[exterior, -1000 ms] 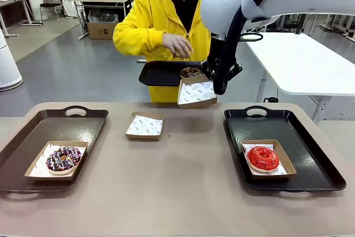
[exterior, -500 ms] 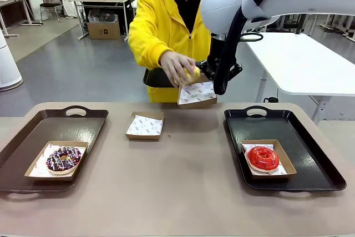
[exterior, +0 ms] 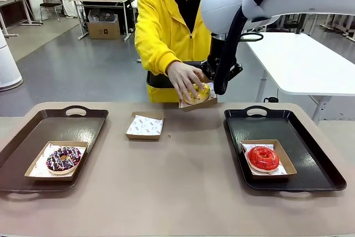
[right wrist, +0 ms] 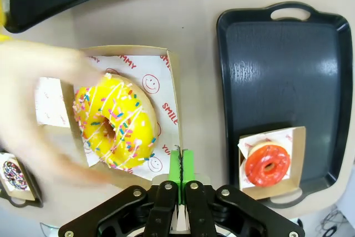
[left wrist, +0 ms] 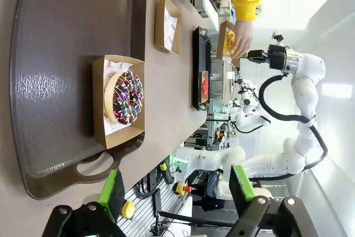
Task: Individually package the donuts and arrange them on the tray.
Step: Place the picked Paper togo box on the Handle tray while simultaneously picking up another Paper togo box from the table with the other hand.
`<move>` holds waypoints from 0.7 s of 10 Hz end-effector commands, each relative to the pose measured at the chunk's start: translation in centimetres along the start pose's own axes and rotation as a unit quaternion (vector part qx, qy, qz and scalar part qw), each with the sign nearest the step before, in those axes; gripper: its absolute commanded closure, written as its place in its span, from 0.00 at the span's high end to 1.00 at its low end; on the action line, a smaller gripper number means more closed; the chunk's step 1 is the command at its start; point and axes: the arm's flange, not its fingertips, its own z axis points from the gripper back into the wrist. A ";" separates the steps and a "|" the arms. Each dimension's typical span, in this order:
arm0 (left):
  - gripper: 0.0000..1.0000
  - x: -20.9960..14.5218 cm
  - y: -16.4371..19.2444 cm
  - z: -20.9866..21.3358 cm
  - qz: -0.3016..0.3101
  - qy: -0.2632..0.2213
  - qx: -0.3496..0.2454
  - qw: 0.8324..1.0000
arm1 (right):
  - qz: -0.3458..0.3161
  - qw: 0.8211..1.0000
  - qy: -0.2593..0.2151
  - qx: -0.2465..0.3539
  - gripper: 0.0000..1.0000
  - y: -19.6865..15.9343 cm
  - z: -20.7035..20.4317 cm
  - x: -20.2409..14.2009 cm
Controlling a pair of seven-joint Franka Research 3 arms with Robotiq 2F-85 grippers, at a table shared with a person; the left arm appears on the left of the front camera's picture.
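Yellow donut now in "SMILE" box, right hand clamps box, left hand released.

Yellow donut: bright yellow glaze with white icing stripes and coloured sprinkles. It lies flat on smiley-printed paper in the lifted box, above the far edge of the counter. A person's hand rests on top and covers part of the ring.
Red donut: glossy plain red glaze, hole facing up. It lies flat in the box on the right tray, towards the near end of that black tray.
Dark chocolate donut: white and pink sprinkles, lying flat. It fills the box on the left tray, at the near end of that tray.
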 end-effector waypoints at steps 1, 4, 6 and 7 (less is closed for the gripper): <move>0.99 -0.5 -0.1 0.0 -0.003 -0.002 0.005 1.000 | 0.000 1.000 -0.001 -0.001 0.00 -0.3 -0.1 -0.5; 0.99 -0.5 -0.1 0.0 -0.003 -0.002 0.005 1.000 | 0.000 1.000 -0.001 -0.001 0.00 -0.3 -0.1 -0.5; 0.99 -0.5 -0.1 0.0 -0.003 -0.002 0.005 1.000 | 0.000 1.000 -0.001 -0.001 0.00 -0.3 -0.1 -0.5; 0.99 -0.5 -0.1 0.0 -0.003 -0.002 0.005 1.000 | 0.000 1.000 -0.001 -0.001 0.00 -0.3 -0.1 -0.5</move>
